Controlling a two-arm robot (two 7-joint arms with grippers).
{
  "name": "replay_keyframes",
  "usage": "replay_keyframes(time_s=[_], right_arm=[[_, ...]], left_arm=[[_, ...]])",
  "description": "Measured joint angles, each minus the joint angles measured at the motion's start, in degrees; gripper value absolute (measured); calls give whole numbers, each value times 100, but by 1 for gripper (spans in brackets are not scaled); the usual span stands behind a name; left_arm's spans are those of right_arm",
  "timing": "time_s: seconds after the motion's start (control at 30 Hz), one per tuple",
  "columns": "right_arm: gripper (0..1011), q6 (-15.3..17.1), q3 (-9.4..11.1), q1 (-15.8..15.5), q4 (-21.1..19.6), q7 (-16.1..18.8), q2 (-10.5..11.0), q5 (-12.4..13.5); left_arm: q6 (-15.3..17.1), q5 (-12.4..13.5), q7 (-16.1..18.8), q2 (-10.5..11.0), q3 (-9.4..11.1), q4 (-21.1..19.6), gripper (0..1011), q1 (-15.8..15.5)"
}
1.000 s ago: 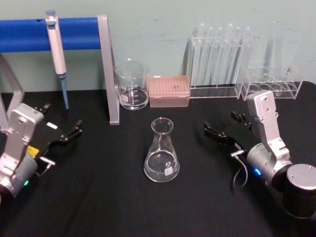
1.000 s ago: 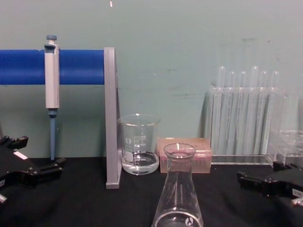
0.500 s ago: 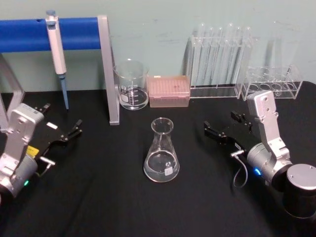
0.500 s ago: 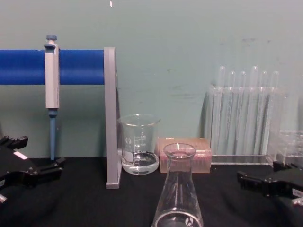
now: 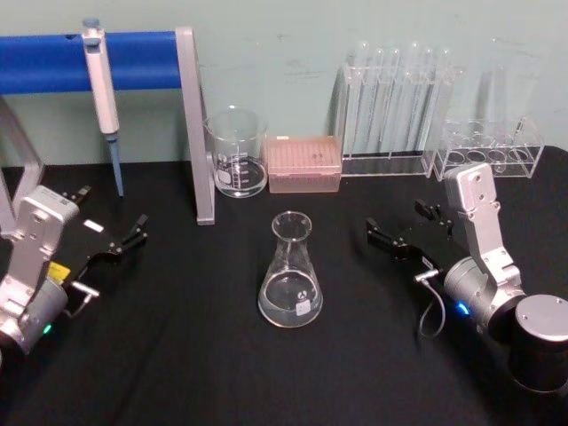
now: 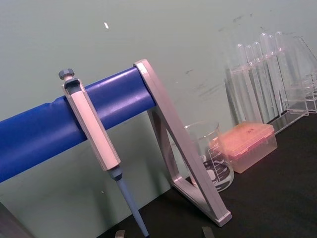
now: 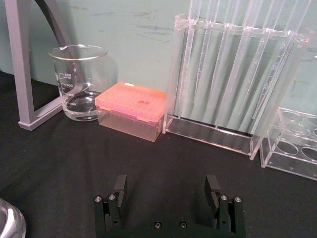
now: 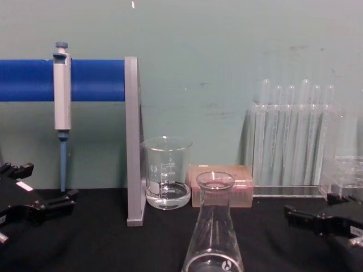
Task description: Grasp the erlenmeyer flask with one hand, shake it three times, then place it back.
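Jaws of the right gripper (image 5: 401, 232) are spread wide and empty, held low over the black table (image 5: 177, 355), well apart from the erlenmeyer flask (image 5: 290, 272). That flask stands upright at the table's middle — clear glass, wide base, narrow neck, flared rim, seemingly empty. Behind it, a graduated beaker (image 5: 237, 153) holding a little clear liquid is seen beside a pink pipette-tip box (image 5: 303, 163). The left gripper (image 5: 106, 238) is parked open at the left.

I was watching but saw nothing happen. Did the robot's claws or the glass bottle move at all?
Nothing visibly changed. The clear glass conical flask stands untouched on the black table, with the black left gripper and the open black right gripper parked either side.
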Motion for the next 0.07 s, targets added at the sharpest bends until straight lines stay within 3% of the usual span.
replay_keyframes(time_s=[0.07], right_arm=[[1000,0,0,0,0,0,0,0]], left_arm=[[0,0,0,0,0,0,1001,0]])
